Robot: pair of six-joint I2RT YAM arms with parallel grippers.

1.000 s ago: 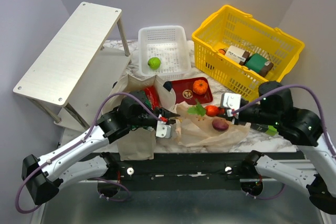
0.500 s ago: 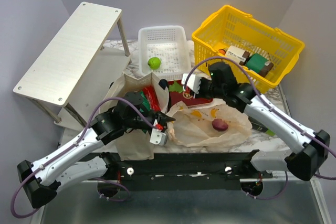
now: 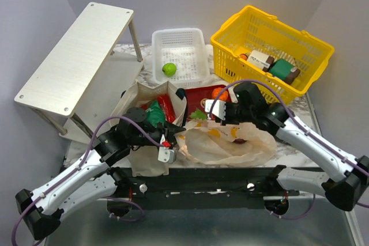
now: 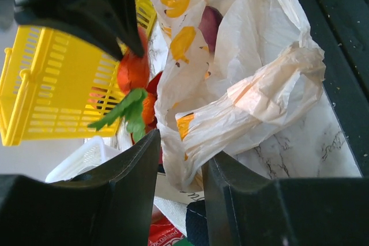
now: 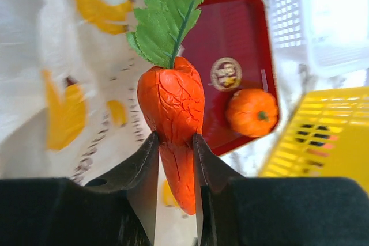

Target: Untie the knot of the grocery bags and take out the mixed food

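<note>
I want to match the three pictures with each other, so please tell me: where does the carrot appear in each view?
Top external: the carrot is near the middle, mostly its green leaves showing.
Left wrist: the carrot is left of centre, leaves hanging down.
Right wrist: the carrot is central, held by the right gripper, leaves up.
Shared landmark: the yellow basket, upper right, left, lower right.

From high behind the near edge, the top view covers the whole desk (image 3: 291, 156). Wrist views look closely past the left gripper (image 4: 180, 142) and right gripper (image 5: 175, 136), sharing the plastic bag (image 4: 271, 38) and carrot (image 5: 170, 102).
</note>
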